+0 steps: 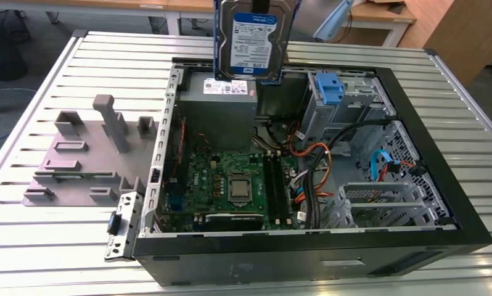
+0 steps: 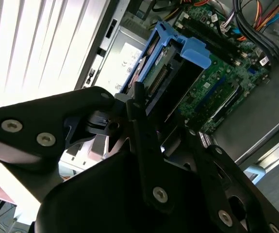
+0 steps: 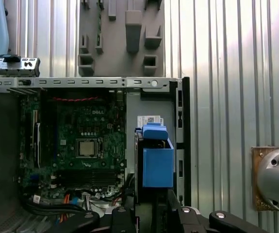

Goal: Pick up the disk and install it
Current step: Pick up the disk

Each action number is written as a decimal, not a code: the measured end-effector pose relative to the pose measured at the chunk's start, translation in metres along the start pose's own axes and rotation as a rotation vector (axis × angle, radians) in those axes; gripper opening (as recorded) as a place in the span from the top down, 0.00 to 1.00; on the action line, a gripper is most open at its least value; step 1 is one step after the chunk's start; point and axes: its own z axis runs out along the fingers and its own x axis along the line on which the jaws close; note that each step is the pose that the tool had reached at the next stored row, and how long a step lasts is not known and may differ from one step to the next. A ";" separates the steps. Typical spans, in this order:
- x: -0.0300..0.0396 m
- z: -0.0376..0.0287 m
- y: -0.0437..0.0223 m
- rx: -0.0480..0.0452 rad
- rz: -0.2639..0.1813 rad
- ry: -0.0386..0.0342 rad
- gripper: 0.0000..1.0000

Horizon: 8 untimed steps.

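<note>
The disk, a silver-grey drive with a blue-and-white label and a blue carrier frame, hangs upright in the air over the back of the open computer case. In both wrist views my gripper is shut on it, the black fingers clamping its sides. Seen from above in the first wrist view, the disk's blue carrier sticks out from the gripper over the grey power-supply box. The disk touches nothing in the case.
Inside the case lie the green motherboard, the power-supply box, orange and black cables and a drive cage with a bare blue bracket. A grey slotted fixture sits on the slatted metal table.
</note>
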 end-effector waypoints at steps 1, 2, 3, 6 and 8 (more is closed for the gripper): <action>-0.0001 -0.0001 -0.0031 -0.0005 0.000 0.0000 0.65; -0.0002 -0.0003 -0.0063 -0.0011 0.000 0.0001 0.65; -0.0003 -0.0004 -0.0097 -0.0017 0.000 0.0001 0.65; -0.0005 -0.0008 -0.0191 -0.0032 0.000 0.0001 0.65; -0.0007 -0.0011 -0.0255 -0.0043 0.000 0.0002 0.65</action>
